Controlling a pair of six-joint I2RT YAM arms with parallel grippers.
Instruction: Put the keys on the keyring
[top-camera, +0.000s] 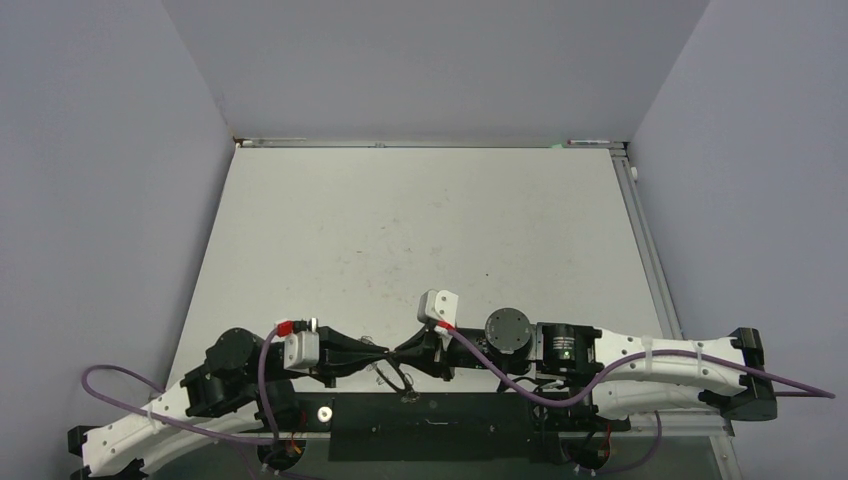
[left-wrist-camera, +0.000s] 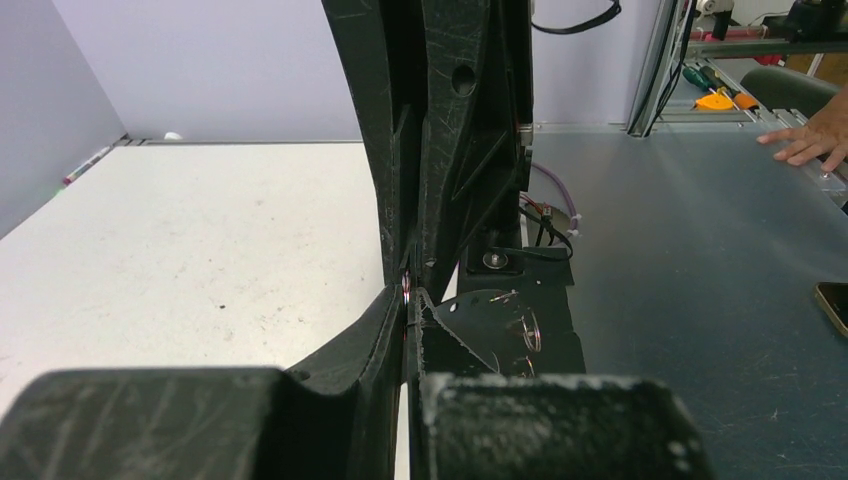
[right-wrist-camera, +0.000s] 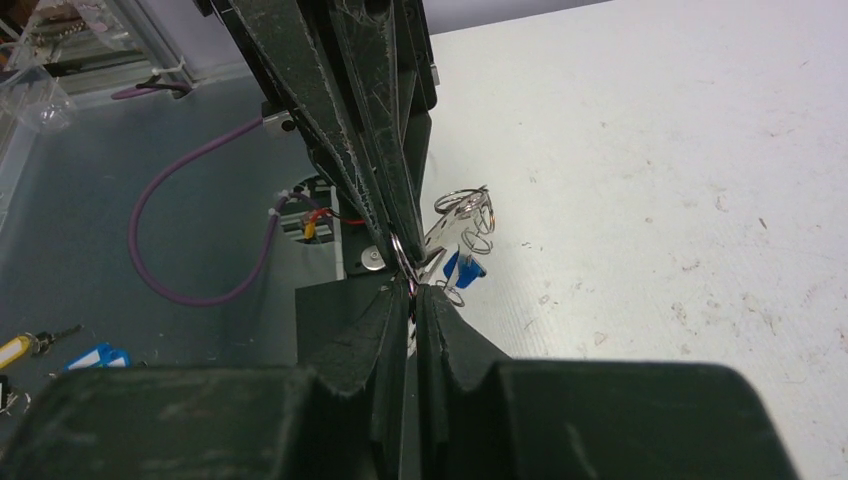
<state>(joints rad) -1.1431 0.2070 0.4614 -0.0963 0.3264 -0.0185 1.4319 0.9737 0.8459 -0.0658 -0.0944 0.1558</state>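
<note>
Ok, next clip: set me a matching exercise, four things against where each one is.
Things:
1. small blue key tag
2. thin silver wire loop
3. purple cable
4. person's bare hand

Places:
A. at the right edge of the left wrist view
B. pinched between the tips of the left gripper and the right gripper
C. hanging just beside where the two grippers meet
D. looping at the left of the right wrist view

Pairs: 1-C, 2-B, 3-D, 4-A
</note>
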